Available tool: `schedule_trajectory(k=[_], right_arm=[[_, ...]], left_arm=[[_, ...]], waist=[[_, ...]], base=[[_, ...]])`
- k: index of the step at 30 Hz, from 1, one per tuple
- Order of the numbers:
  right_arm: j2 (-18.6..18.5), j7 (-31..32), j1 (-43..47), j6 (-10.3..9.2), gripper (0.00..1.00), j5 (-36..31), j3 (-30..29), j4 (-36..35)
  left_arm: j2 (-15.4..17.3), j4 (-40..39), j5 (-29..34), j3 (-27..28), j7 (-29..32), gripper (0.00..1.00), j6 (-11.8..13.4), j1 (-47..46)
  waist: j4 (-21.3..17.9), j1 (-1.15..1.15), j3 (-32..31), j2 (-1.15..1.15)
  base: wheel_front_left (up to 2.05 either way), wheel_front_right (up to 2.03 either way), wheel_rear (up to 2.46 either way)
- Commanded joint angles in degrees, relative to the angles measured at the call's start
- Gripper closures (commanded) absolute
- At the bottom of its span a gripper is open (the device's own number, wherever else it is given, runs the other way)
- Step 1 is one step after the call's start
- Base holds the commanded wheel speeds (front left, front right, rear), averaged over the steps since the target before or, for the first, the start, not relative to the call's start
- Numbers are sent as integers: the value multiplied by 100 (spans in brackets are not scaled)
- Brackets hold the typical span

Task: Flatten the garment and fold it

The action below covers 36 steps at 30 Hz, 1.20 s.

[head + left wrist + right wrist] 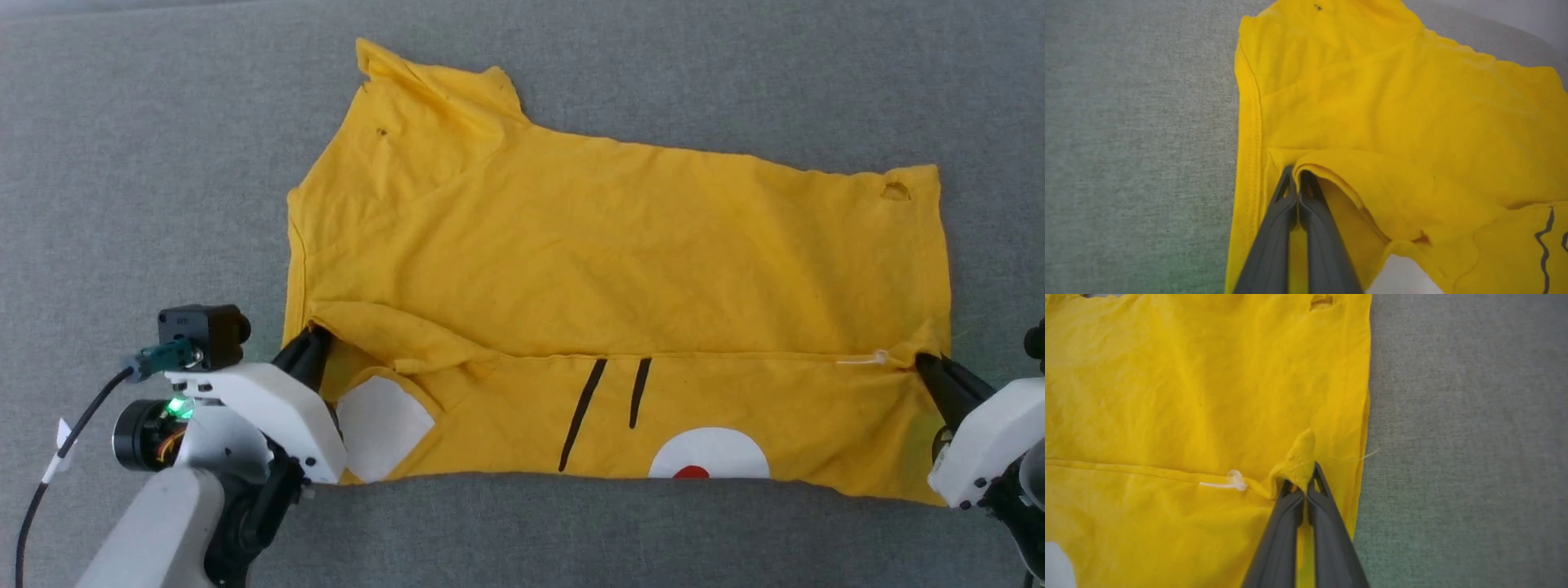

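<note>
Now spread flat across the grey surface (122, 163) as a yellow shirt (571, 269), printed strip nearest the robot. Pinched tight at the sleeve end of the folded edge by the left gripper (314, 339), at the hem end by the right gripper (927, 363) (small tuft of cloth poking past those closed tips)

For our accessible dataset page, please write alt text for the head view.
A yellow T-shirt lies spread on a grey fabric surface, with the left gripper and the right gripper each shut on one end of a cloth edge running across it. Below that edge show two black stripes, a white circle with a red dot and a white patch.
</note>
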Motion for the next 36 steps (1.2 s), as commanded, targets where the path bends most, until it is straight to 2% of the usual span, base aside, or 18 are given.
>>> schedule_trajectory(k=[1,2,3,4,5,6,8,13,18,24,28,31,36], right_arm=[[10,-61,-87,-5,91,-19,24,80],[20,-92,-106,-5,84,-15,32,152],[33,-115,-120,-5,56,-9,36,224],[40,-139,-132,-5,24,-6,45,283],[43,-165,-143,-5,0,3,53,328],[42,-193,-153,-5,0,11,56,364],[45,-263,-171,-5,0,28,47,407],[86,-404,-132,-5,0,78,-68,287],[243,-580,119,-5,0,-28,-380,-163],[819,-1154,640,-5,0,-694,-922,-745],[1232,-1453,1021,-5,0,-1101,-1100,-1005],[1407,-1712,1231,-5,0,-1412,-1254,-1103],[1518,-1848,1398,-5,0,-1676,-1326,-1031]], left_arm=[[-48,79,61,11,-74,100,56,-122],[-82,156,83,8,-107,100,93,-144],[-115,221,97,-1,-128,89,119,-164],[-153,272,98,-7,-147,69,140,-182],[-185,313,101,-18,-166,59,150,-201],[-210,347,105,-32,-182,51,152,-219],[-272,373,92,-15,-258,1,172,-245],[-367,251,-16,148,-547,0,209,-140],[-439,-144,-149,433,-930,0,356,282],[-434,-716,113,638,-1759,0,488,987],[-566,-881,217,728,-2345,0,574,1551],[-738,-903,181,764,-2629,0,657,1989],[-893,-819,123,755,-2813,0,632,2392]], waist=[[22,-1,36,0],[34,-1,40,0],[46,-1,41,0],[57,-1,42,0],[67,-1,42,0],[77,-1,40,0],[94,-1,26,0],[99,-1,-149,0],[108,-1,-474,0],[165,-1,-874,0],[202,-1,-1081,0],[195,-1,-1195,0],[200,-1,-1309,0]], base=[[0,0,0],[0,0,0],[0,0,0],[0,0,0],[0,0,0],[0,0,0],[0,0,0],[0,0,0],[0,0,0],[0,0,0],[0,0,0],[0,0,0],[0,0,0]])
